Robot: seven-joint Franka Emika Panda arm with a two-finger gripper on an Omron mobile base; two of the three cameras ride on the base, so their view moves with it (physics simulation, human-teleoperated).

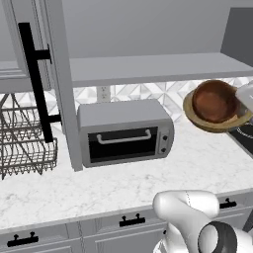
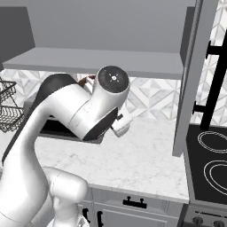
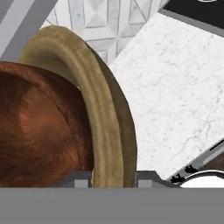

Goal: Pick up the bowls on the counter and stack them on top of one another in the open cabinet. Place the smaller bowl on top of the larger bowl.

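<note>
Spanning the upper wall, one open cabinet (image 1: 148, 66) with a bare grey shelf, one counter (image 1: 108, 183) below. Two bowls, already nested: larger bowl (image 1: 193, 114) tilted in the air beside the toaster oven (image 1: 124, 131), under the shelf's right end, smaller bowl (image 1: 213, 101) inside it. Gripper (image 3: 114, 180) pinches the tan rim, jaws narrow, likely carrying both up together as one load

Reddish-brown smaller bowl (image 1: 213, 101) inside tan larger bowl (image 1: 199, 120) (wood-grained both); white grey-veined counter (image 1: 99, 185).
</note>
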